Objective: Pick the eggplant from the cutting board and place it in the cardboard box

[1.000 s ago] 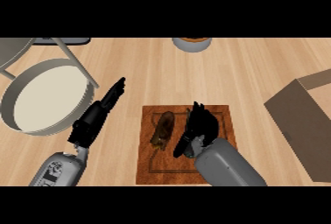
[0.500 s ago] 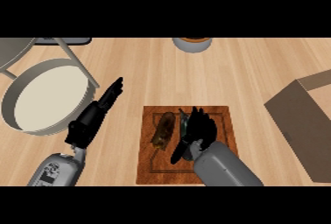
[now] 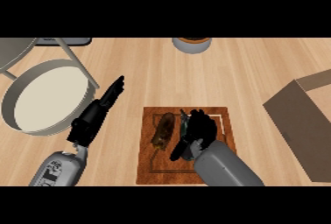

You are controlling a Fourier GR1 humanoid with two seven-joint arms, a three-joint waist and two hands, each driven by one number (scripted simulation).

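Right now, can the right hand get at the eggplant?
Probably yes. The right hand is over the cutting board, with the eggplant under its fingers. Nothing lies between them, and the hand covers much of the eggplant.

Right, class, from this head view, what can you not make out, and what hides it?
- Head view: the right hand hides part of the cutting board; whether it touches the eggplant is unclear.
- Head view: the cardboard box is cut off by the right edge; its inside does not show.
- Head view: the container at the top is cut by the upper edge.
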